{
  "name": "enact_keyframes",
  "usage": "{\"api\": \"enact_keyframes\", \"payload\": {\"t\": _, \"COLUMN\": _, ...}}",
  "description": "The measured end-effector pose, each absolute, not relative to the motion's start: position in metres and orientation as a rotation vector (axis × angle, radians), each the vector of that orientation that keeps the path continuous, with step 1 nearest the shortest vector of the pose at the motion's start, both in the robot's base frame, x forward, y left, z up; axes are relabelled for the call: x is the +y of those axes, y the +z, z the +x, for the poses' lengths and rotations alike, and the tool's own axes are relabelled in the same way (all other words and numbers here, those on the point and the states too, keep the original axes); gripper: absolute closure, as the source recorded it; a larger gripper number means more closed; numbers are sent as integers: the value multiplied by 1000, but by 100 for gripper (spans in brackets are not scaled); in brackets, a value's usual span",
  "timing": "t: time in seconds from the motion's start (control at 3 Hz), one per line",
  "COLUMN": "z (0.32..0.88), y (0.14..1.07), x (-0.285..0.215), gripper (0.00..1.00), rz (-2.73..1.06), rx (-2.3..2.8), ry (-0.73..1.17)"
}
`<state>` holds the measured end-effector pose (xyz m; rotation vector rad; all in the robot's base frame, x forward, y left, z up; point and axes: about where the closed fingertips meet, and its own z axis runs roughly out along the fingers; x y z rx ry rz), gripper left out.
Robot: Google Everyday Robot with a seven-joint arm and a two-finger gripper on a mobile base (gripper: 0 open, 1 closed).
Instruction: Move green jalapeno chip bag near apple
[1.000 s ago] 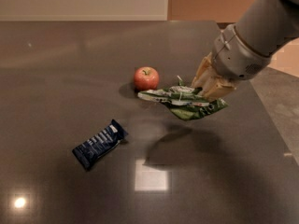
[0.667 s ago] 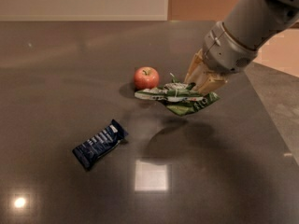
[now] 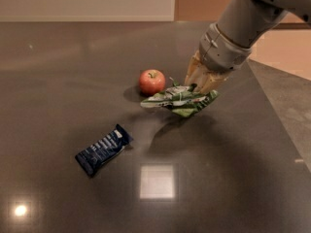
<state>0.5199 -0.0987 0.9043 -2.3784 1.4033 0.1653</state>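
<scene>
Over the last second I have carried the green jalapeno chip bag leftward across the table. It hung further to the right but already close to the apple then, and now its left tip reaches just beside the fruit. The apple and the blue bar wrapper have not shifted.

The bag is crumpled and roughly level, apparently a little above the dark surface, judging by the shadow spread beneath it and toward the front. Its left end lies just in front of the apple; I cannot tell whether the two touch, but any gap is small. My gripper sits at the bag's right end, behind and above it, with the fingers opening at the foil there.

I judge this to be the end of the carry: the bag is already near the apple, so what remains is the set-down. The next move calls for finishing the release already under way and lifting clear without dragging the bag back or nudging the apple, which would roll easily.

By count there is one chip bag, one apple, one blue wrapper lying near the front left and well apart from both, and one gripper on one arm.
</scene>
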Motion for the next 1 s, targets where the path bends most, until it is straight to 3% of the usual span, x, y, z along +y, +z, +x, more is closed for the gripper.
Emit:
{"api": "enact_keyframes", "payload": {"t": 0.67, "z": 537, "y": 898, "x": -99, "gripper": 13, "rz": -2420, "rx": 1367, "ry": 142}}
{"api": "enact_keyframes", "payload": {"t": 1.0, "z": 538, "y": 898, "x": -97, "gripper": 0, "rz": -2419, "rx": 1364, "ry": 139}}
